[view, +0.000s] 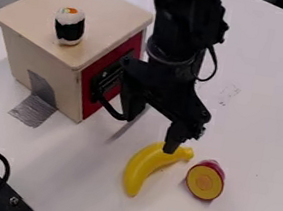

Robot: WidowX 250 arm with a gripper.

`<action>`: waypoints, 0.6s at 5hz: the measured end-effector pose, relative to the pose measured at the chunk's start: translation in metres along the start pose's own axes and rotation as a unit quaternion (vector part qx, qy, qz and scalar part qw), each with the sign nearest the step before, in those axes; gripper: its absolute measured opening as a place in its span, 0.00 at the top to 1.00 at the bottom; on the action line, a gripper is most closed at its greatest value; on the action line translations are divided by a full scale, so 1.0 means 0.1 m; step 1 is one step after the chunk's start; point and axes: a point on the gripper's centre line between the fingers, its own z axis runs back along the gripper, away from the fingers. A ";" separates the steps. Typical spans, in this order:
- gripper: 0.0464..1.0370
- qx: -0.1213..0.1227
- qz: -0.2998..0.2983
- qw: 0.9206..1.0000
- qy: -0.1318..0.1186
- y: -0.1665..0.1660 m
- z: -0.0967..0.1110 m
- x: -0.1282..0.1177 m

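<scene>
Camera view. Black two-finger gripper [153, 125] hanging over the white table [264, 117], its fingers spread apart with nothing seen between them. One fingertip overlaps the upper part of a yellow banana [138, 172]; whether the two touch cannot be told. The stage appears to be positioning at the box's black handle, with no grasp made; a grasp of the banana from this pose would call for centring the fingers across the fruit's narrow width, then lowering and closing them. The banana, close to the gripper, lies on the table in front of a wooden box [51, 10] with a red face. It is smooth and evenly yellow, curved, tapering towards the near end, with a blunt stem at the other. Just beside the stem end lies a halved purple-skinned piece [205, 180], its yellow cut face exposed; a sushi roll [69, 29] stands upright on the box
</scene>
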 end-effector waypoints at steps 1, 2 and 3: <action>0.04 0.002 -0.002 1.000 0.012 0.00 -0.05 -0.03; 0.04 0.016 -0.017 1.000 -0.009 -0.04 -0.05 0.29; 0.04 0.011 -0.019 1.000 -0.021 -0.11 -0.05 0.53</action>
